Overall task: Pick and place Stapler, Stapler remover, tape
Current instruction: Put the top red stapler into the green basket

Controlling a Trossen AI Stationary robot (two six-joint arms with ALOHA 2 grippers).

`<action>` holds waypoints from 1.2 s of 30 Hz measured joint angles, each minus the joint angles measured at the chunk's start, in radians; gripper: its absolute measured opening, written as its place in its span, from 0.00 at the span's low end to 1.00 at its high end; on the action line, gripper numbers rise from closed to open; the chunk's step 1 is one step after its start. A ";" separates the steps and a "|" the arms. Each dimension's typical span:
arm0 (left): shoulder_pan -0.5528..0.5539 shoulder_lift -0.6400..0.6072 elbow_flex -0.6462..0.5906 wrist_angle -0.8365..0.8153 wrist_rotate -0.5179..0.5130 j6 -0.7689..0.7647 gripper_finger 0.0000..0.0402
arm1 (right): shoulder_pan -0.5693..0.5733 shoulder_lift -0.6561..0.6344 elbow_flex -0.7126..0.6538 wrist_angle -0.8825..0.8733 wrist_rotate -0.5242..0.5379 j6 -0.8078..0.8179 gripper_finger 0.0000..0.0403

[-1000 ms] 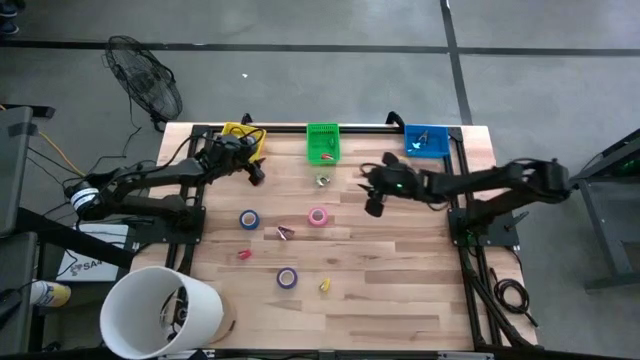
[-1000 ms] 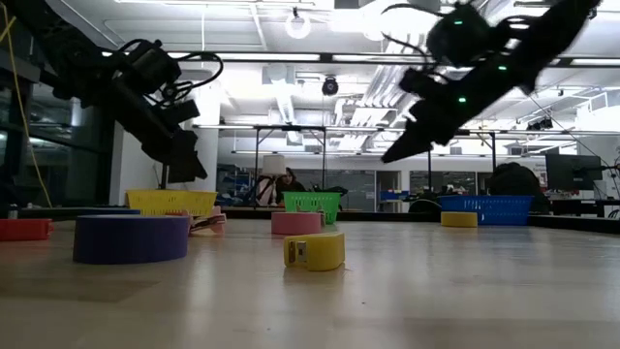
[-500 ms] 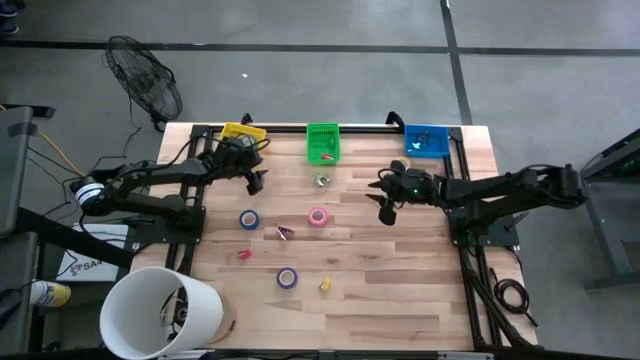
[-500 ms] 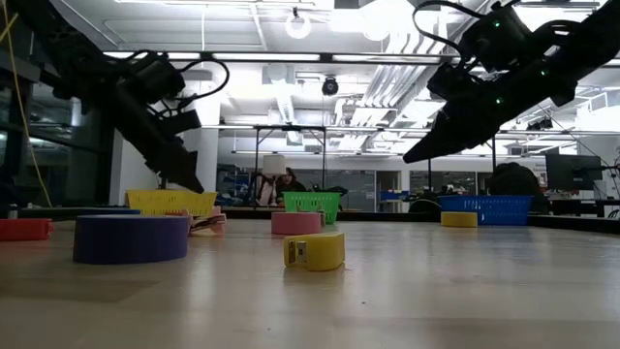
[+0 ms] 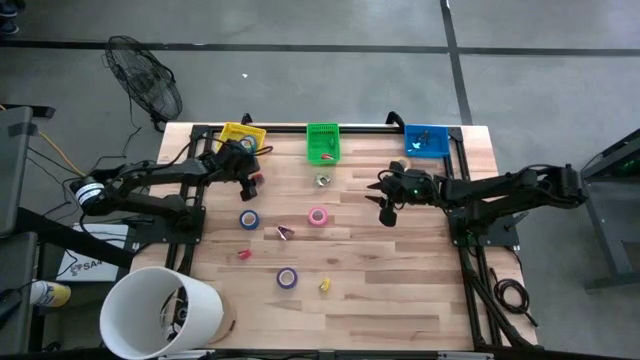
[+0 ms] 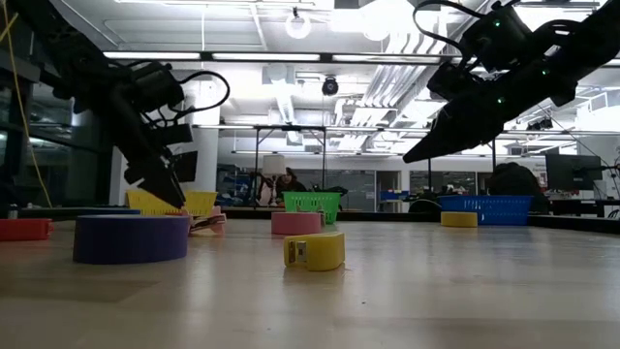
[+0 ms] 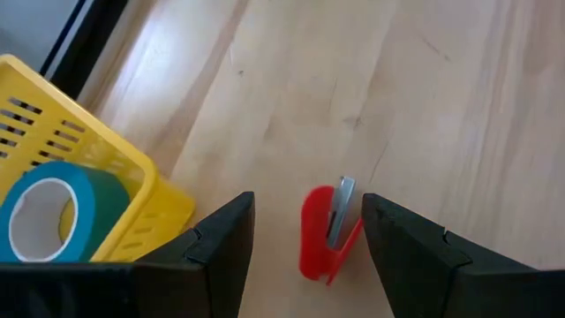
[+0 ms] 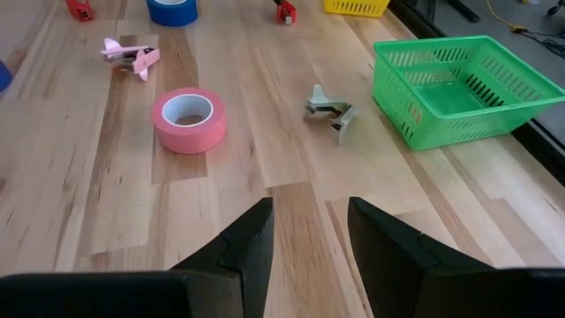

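Both end effectors open; left end effector (image 7: 305, 243) lowered over red stapler (image 7: 325, 231).

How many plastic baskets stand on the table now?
3, all along the table's far edge: yellow basket on the left, green basket in the middle, blue basket on the right.

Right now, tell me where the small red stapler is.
The small red stapler lies on the wooden table between the left tool's open fingers in the left wrist view, just beside the yellow plastic basket, at the table's far left.
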State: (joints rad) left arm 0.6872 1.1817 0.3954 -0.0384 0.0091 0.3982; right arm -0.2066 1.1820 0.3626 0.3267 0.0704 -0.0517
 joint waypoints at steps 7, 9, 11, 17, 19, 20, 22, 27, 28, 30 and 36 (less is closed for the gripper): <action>0.000 0.031 0.000 0.005 0.002 0.022 0.51 | 0.000 0.000 0.000 0.000 -0.003 0.001 0.34; 0.000 0.035 0.000 0.011 0.004 0.024 0.51 | 0.000 0.000 0.000 0.000 -0.011 0.001 0.34; 0.000 0.035 0.000 0.011 0.004 0.024 0.51 | 0.000 0.000 0.000 0.000 -0.014 0.001 0.34; 0.000 0.035 0.000 0.006 0.016 0.027 0.51 | 0.000 0.000 0.000 -0.001 -0.014 0.001 0.34; 0.000 0.035 0.000 0.004 0.030 0.036 0.51 | 0.000 0.000 0.000 -0.001 -0.014 0.002 0.34; 0.000 0.035 0.000 0.003 0.034 0.039 0.51 | 0.000 0.000 0.000 -0.001 -0.014 0.002 0.34; 0.000 0.035 0.000 -0.001 0.042 0.043 0.51 | 0.000 0.000 0.000 -0.001 -0.014 0.002 0.34; 0.000 0.035 0.000 -0.002 0.050 0.043 0.51 | 0.000 0.000 0.000 -0.001 -0.014 0.002 0.34; 0.000 0.035 0.000 -0.002 0.050 0.043 0.51 | 0.000 0.000 0.000 -0.001 -0.014 0.002 0.34; 0.000 0.035 0.000 -0.002 0.049 0.043 0.51 | 0.000 0.000 0.000 -0.001 -0.014 0.002 0.34; 0.000 0.035 0.000 -0.005 0.052 0.044 0.51 | 0.000 0.000 0.000 -0.001 -0.014 0.003 0.34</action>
State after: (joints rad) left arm 0.6868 1.2167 0.3954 -0.0430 0.0612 0.4427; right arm -0.2066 1.1824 0.3626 0.3260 0.0559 -0.0486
